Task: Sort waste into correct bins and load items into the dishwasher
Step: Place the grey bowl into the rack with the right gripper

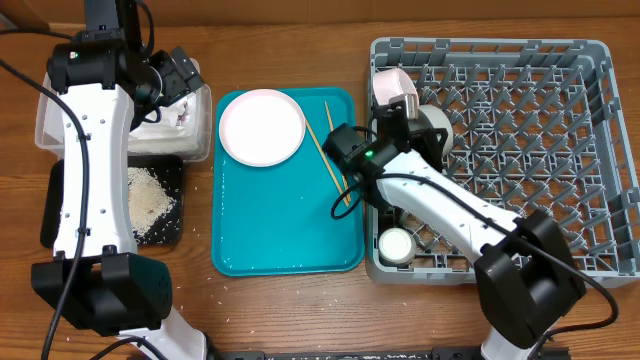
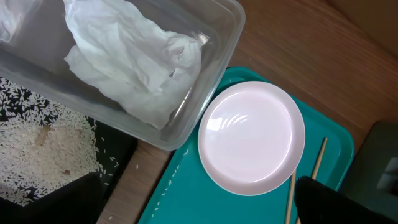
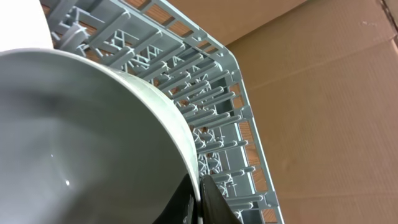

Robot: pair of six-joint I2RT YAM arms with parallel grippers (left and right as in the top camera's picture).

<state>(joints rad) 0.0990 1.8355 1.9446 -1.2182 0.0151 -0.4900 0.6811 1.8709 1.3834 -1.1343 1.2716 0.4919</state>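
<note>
My right gripper [image 1: 412, 112] [image 3: 200, 196] is shut on the rim of the greyish-white bowl [image 1: 435, 119] [image 3: 81, 143], holding it on edge over the left side of the grey dish rack [image 1: 520, 140] [image 3: 211, 81]. A pink bowl [image 1: 388, 85] and a small white cup [image 1: 395, 245] sit in the rack. My left gripper [image 1: 178, 76] [image 2: 199, 208] is open and empty above the clear tub [image 1: 55, 125] [image 2: 211, 93], which holds the crumpled napkin [image 2: 130, 62]. The pink plate [image 1: 262, 125] [image 2: 252, 137] and two chopsticks [image 1: 335, 155] [image 2: 318, 158] lie on the teal tray [image 1: 285, 235].
The black tray [image 1: 165, 215] with a heap of rice [image 1: 150, 195] [image 2: 37, 155] sits in front of the tub. A few rice grains lie on the teal tray's left edge [image 2: 205, 193] and on the wood. Cardboard lies beyond the rack.
</note>
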